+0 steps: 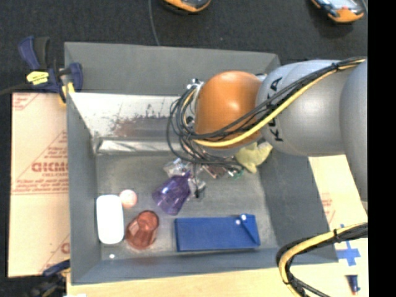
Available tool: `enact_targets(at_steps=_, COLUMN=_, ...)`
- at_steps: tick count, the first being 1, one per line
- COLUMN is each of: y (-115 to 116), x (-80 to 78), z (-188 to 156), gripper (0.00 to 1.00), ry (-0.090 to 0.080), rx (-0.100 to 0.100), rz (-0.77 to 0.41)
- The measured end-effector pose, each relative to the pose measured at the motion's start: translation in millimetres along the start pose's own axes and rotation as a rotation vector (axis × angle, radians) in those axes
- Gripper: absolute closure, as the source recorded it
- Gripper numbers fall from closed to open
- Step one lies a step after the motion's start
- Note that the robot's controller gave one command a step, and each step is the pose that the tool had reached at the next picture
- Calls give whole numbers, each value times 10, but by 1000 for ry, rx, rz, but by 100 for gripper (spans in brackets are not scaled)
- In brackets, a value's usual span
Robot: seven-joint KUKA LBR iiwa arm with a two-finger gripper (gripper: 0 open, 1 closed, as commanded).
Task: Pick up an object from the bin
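Observation:
My gripper (196, 186) hangs low in the middle of the bin, mostly hidden under the arm's orange cover. A purple see-through cup (171, 193) lies on its side just left of it, touching or nearly touching the gripper's tip. A blue flat box (213, 234) lies below the gripper along the bin's near wall. A pale yellow-green soft thing (253, 156) shows to the gripper's right, partly covered by the arm.
At the bin's lower left lie a red see-through cup (143, 229), a small pink ball (128, 197) and a white oblong bar (109, 218). The arm covers the bin's upper right part. Cardboard shows at the left and lower right.

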State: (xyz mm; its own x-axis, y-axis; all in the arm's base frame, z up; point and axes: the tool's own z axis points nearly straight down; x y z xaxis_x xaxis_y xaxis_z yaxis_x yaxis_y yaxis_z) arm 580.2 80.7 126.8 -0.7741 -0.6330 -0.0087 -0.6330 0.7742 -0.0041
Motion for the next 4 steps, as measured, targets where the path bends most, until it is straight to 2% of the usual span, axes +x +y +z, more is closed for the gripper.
enact_targets(at_steps=1, y=-21, x=-25, z=-317, gripper=100, ry=-10, rx=6, rz=4)
enact_targets(at_steps=2, y=-18, x=-20, z=-326, gripper=100, ry=-9, rx=5, rz=6)
enact_targets(at_steps=3, y=-13, x=-8, z=-731, gripper=100, ry=-2, rx=0, rz=7)
enact_targets(at_steps=4, y=-26, x=-28, z=-1117, gripper=100, ry=-9, rx=5, rz=7)
